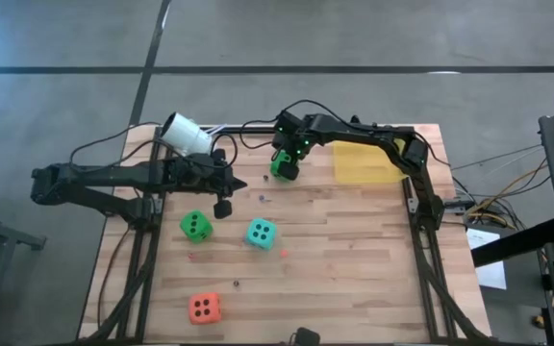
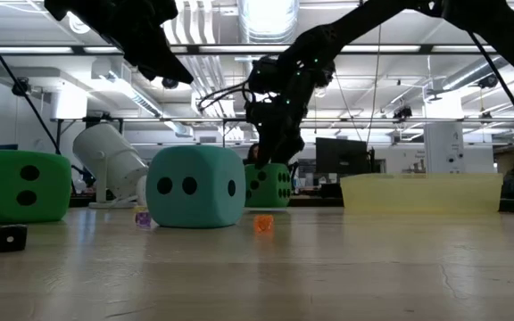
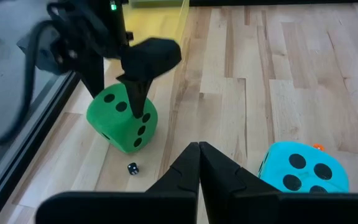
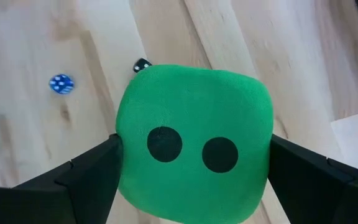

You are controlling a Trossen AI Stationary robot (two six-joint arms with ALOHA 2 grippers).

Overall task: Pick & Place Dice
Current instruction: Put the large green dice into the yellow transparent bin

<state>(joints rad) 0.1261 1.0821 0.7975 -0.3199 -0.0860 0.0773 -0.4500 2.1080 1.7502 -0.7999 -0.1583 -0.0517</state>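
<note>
My right gripper (image 1: 287,159) reaches to the table's far side and is shut on a bright green die (image 4: 194,146), which also shows in the left wrist view (image 3: 123,121) and behind the teal die in the low view (image 2: 273,185). A second green die (image 1: 196,225), the teal die (image 1: 262,233) and the orange-red die (image 1: 204,308) rest on the wooden table, untouched. My left gripper (image 3: 199,149) is shut and empty. It hovers near the table's left side (image 1: 222,206), above and beyond the second green die. My right gripper pinches the green die between its two fingers (image 4: 95,168), one on each of two opposite side faces (image 4: 124,155). The fingers come from above, pointing down. The two-pip face is toward the wrist camera. The die sits tilted (image 3: 135,134); whether its lower corner touches the table I cannot tell.
A white cylinder (image 1: 187,134) lies at the far left edge. A yellow tray (image 1: 364,161) sits at the far right, close to the right arm. Tiny dice are scattered on the wood: black (image 3: 132,168), blue (image 4: 61,84), orange (image 2: 262,223). Bare wood lies on the near right.
</note>
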